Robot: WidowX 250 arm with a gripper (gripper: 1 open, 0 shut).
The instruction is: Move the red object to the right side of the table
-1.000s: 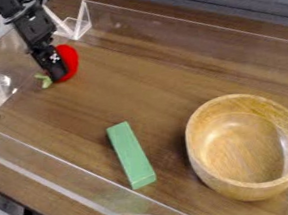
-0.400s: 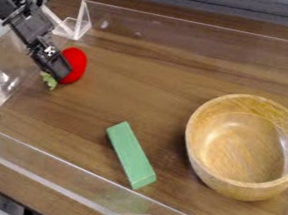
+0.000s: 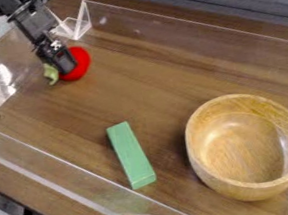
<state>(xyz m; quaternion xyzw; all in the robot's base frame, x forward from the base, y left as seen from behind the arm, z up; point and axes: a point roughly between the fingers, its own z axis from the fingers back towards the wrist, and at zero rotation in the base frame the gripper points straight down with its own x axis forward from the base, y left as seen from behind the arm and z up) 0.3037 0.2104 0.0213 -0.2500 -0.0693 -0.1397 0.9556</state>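
Observation:
The red object [image 3: 76, 59], a small round ball with a green stem end, rests on the dark wood-grain table [image 3: 170, 76] at its far left, close to the back corner. My gripper [image 3: 60, 63] comes down from the upper left and stands right against the ball's left side. Its black fingers [image 3: 49, 54] look closed, so the gripper is shut and still clamps the ball. Most of the ball's right side shows; its left edge is hidden behind the fingers.
A green rectangular block [image 3: 130, 154] lies near the front middle. A large wooden bowl [image 3: 198, 122] fills the front right. Low clear acrylic walls [image 3: 189, 24] border the tabletop, and a small clear stand [image 3: 79, 24] sits at the back left.
The fingers, shut on the red ball a second ago, have stayed shut. The ball now shows more fully, slightly to the right. The hand has shifted slightly to the right.

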